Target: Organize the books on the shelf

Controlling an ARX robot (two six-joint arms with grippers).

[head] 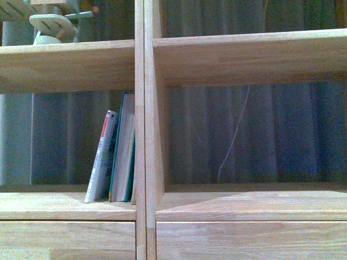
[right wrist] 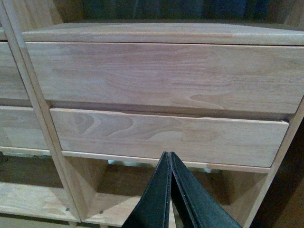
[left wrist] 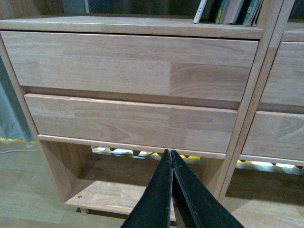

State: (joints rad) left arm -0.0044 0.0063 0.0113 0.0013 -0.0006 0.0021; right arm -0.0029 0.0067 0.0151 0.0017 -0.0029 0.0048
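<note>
Books: white paperback (head: 101, 157) leans on teal books (head: 123, 149), all against the divider in the left compartment of the shelf (head: 145, 130). Left hand (left wrist: 171, 154) and right hand (right wrist: 170, 156) pressed together, empty, low before the drawer fronts (left wrist: 130, 123).

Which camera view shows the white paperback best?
The front view: the white paperback leans against the teal books, nearly full height. The left wrist view shows only its bottom corner; the right wrist view shows none.

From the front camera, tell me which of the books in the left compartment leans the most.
The white paperback, outermost on the left of the group. It tilts with its top resting against the teal-covered books, which stand nearly upright against the shelf's central divider.
</note>
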